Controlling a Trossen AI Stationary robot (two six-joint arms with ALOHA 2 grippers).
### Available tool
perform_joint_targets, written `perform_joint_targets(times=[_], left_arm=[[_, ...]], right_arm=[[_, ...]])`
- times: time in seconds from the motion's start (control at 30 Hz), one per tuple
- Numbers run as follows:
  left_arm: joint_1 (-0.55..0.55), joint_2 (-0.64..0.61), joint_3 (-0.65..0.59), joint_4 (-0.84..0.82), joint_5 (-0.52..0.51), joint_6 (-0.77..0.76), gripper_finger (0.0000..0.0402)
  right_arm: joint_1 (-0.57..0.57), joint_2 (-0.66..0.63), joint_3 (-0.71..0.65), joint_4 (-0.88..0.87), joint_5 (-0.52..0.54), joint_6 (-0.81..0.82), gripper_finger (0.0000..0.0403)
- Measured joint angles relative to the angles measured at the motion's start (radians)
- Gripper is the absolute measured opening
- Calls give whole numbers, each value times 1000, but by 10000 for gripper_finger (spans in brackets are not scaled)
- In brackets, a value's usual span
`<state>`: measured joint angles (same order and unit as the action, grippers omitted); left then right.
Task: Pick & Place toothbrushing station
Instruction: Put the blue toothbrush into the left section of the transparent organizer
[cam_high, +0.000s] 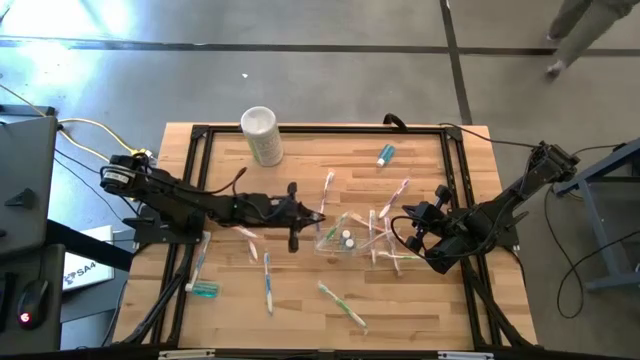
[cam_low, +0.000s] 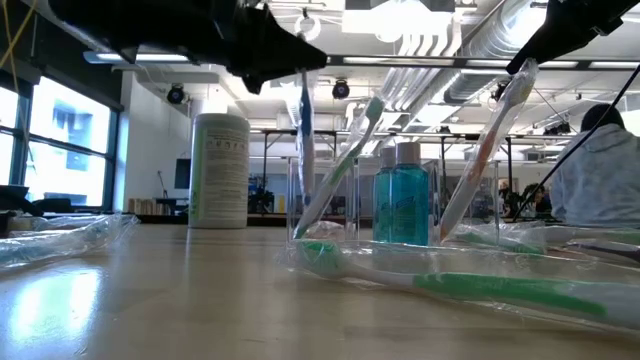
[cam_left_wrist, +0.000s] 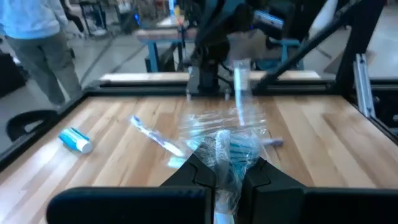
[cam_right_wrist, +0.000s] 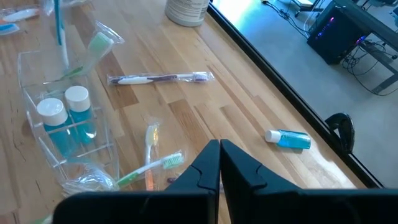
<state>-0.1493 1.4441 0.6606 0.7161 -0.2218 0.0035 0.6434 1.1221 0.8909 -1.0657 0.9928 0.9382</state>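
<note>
As seen from above, the left pincer (cam_high: 318, 219) hangs at the clear station (cam_high: 345, 241) mid-desk (cam_high: 300, 310), while the right pincer (cam_high: 408, 213) hovers just beside its other end. From its wrist, the left pincer pinches what seems a wrapped toothbrush (cam_left_wrist: 239, 99). From the right wrist, that pincer (cam_right_wrist: 220, 163) is pressed together, empty, near two teal tubes (cam_right_wrist: 65, 121) standing in the station.

My own arms are black, fingers included. The worktop (cam_high: 300, 300) is pale striped wood with a black frame at its edges. By the far edge are a white cylinder (cam_high: 261, 134) with green print and a teal tube (cam_high: 385, 154), white-capped. The clear holder (cam_right_wrist: 62, 124) mid-worktop holds two more teal tubes (cam_right_wrist: 65, 118), white-capped, and a green-bristled brush (cam_right_wrist: 93, 50).
</note>
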Motion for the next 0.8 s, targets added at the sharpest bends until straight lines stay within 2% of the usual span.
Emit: perform_joint_targets(times=[0.07,0.8], left_arm=[[3,0,-26,49,1,1,10],[12,0,-36,20,51,34,10]], right_arm=[[0,0,0,0,0,0,4],[0,0,0,0,4,0,4]])
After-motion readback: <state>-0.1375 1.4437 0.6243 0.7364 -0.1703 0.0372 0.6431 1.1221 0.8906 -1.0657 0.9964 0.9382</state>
